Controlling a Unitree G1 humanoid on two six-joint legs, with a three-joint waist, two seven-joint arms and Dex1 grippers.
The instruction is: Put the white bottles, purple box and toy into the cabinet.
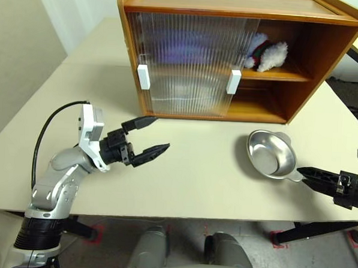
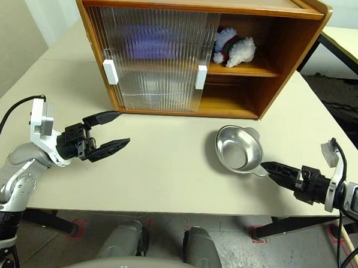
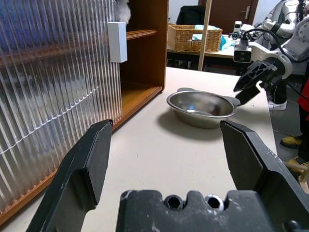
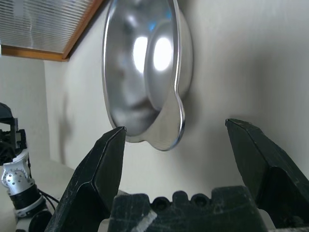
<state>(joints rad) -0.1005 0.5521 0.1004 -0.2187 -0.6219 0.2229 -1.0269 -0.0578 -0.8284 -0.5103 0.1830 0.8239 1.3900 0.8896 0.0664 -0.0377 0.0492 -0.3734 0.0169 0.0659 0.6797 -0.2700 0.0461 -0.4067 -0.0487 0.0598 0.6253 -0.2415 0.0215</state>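
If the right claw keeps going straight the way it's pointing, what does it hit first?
Most likely the metal bowl: the right claw, open, points at the bowl's near rim tab from just short of it. Exact height over the table is unclear.

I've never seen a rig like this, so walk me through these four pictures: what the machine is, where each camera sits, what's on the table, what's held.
A two-armed humanoid robot stands at a table. Two pictures come from its head, looking down; the other two come from its wrists, looking along each gripper's fingers. On the table stand a cabinet and an empty metal bowl. The toy lies on the cabinet's upper shelf, beside the sliding doors. The left gripper and right gripper are both open, holding nothing; the right points at the bowl's rim.
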